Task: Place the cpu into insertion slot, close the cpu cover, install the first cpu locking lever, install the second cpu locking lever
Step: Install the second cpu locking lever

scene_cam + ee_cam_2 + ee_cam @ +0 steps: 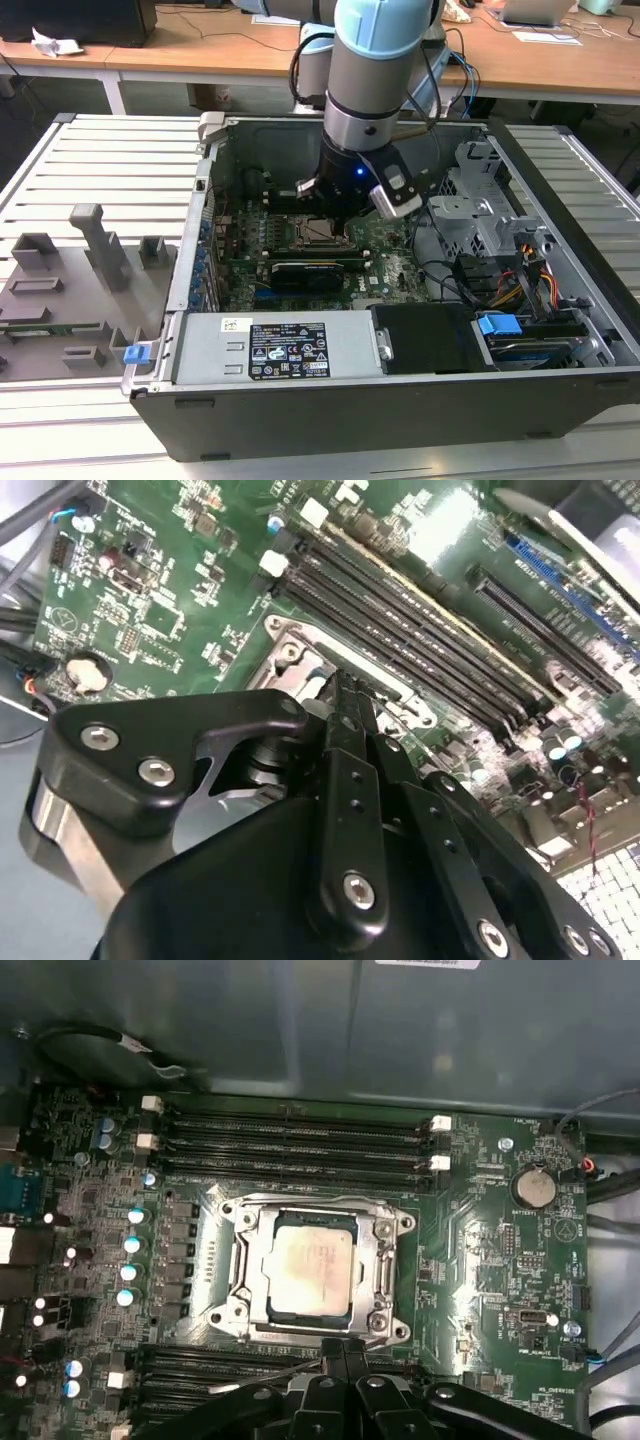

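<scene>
My jaws [345, 1360] hang low inside the open case [330, 400], just beside the near edge of the slot [312, 1270], their two black fingers [352, 740] pressed together with no gap and nothing visible between them. In the first wrist view the cpu [312, 1275] lies flat in the slot on the green board [490, 1260], its silvery top facing up and framed by the cover [385, 1260], which lies down flat around it. Whether my fingertips touch the cover's edge I cannot tell. Long black memory slots [300, 1140] run along the far side of the slot, and more of them sit on the near side beneath my fingers. A round coin battery [533, 1187] sits on the board, well apart from the cpu. In the exterior view my arm [375, 90] comes down from above into the case, my wrist hiding part of the slot; a black card [315, 270] lies across the board just in front of it. The case rests on a slatted grey bench [110, 160], with grey fixtures [90, 270] on the exterior view's left.
</scene>
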Motion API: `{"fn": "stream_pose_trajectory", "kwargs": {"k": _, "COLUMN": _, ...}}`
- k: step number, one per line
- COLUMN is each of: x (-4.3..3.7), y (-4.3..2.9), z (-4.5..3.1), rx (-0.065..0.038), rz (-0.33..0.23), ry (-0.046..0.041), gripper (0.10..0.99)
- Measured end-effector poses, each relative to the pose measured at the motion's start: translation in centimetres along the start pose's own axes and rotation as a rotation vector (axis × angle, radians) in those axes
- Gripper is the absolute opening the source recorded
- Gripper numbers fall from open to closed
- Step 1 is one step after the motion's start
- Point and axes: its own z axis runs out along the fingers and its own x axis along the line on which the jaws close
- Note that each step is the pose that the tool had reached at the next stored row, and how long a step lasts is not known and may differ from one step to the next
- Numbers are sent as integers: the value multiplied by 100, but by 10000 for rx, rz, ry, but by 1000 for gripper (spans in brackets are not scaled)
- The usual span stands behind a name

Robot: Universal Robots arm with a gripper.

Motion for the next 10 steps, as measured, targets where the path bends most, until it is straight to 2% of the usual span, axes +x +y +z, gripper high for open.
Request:
{"fn": "stream_pose_trajectory", "kwargs": {"k": 2, "x": 96, "y": -47, "z": -6, "rx": -12, "rz": 0, "ry": 0, "gripper": 106}}
{"fn": "stream_pose_trajectory", "kwargs": {"k": 4, "x": 307, "y": -52, "z": 6, "rx": -15, "rz": -1, "ry": -7, "gripper": 106}}
{"fn": "stream_pose_trajectory", "kwargs": {"k": 8, "x": 335, "y": -64, "z": 97, "rx": -23, "rz": -7, "ry": -6, "gripper": 106}}
{"fn": "stream_pose_trajectory", "kwargs": {"k": 9, "x": 341, "y": -67, "z": 104, "rx": -48, "rz": -7, "ry": -7, "gripper": 106}}
{"fn": "stream_pose_trajectory", "kwargs": {"k": 10, "x": 348, "y": -73, "z": 106, "rx": -118, "rz": -10, "ry": -11, "gripper": 106}}
